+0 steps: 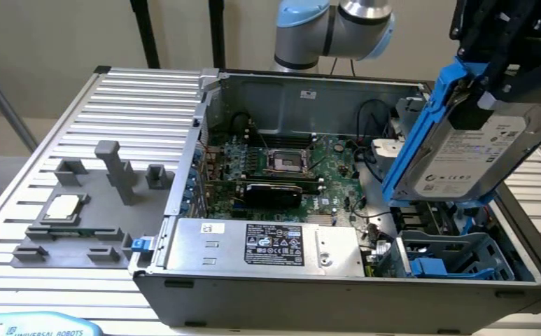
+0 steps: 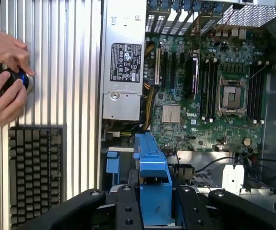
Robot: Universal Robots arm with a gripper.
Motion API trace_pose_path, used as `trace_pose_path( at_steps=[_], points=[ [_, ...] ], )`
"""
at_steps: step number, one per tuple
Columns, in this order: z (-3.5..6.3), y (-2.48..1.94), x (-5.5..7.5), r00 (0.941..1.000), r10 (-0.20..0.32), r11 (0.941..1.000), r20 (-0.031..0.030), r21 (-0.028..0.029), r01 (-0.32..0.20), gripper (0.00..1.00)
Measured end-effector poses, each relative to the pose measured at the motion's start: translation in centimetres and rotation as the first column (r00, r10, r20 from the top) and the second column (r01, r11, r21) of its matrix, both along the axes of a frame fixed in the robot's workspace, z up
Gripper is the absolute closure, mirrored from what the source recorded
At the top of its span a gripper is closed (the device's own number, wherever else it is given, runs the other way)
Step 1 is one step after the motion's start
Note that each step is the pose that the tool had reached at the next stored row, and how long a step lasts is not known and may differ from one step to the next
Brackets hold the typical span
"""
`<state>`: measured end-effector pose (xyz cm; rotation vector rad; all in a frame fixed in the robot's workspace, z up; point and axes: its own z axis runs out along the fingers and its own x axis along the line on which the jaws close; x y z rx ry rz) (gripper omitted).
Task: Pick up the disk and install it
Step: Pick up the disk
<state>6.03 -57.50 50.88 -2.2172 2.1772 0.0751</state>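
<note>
I've got the disk (image 1: 466,154) clamped between the two sides of my gripper (image 2: 155,211), the blue carrier pinched edge-on, and it hangs in the air over the open computer case (image 1: 345,294), above the drive bay (image 1: 457,255) at the corner on the exterior view's right. The risks, as I judge them: I'm gripping one end only, on smooth plastic, so the free end could swing or slide out if I jolt. The low corner could catch the bay's wall or snag the cables (image 1: 375,115) beside it. A crooked entry could jam the carrier on its rails, or knock it onto the motherboard (image 1: 280,168). A person's hands (image 2: 3,76) are busy on the ribbed table (image 1: 139,105) outside the case, well apart from me but worth minding. The long axis stands steep, nearly upright, top end in my grip. The bottom leans toward the exterior view's left, pointing down at the bay, with the white label facing the exterior camera.
</note>
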Motion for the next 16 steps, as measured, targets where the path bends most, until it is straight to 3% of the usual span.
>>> trace_pose_path(
  at_steps=[5,8,12,16],
  points=[
    [-0.22,-1.09,1.9,1.0000,0.000,1.0000,0.0000,0.0000,0.000,0.67],
    [-0.86,-1.70,3.5,1.0000,0.000,1.0000,0.0000,0.0002,0.000,0.67],
    [-1.58,-1.98,4.6,1.0000,0.000,1.0000,0.0000,0.0001,0.000,0.67],
    [-2.13,-2.06,5.0,1.0000,-0.003,1.0000,-0.0003,0.0000,0.003,0.67]
  ],
)
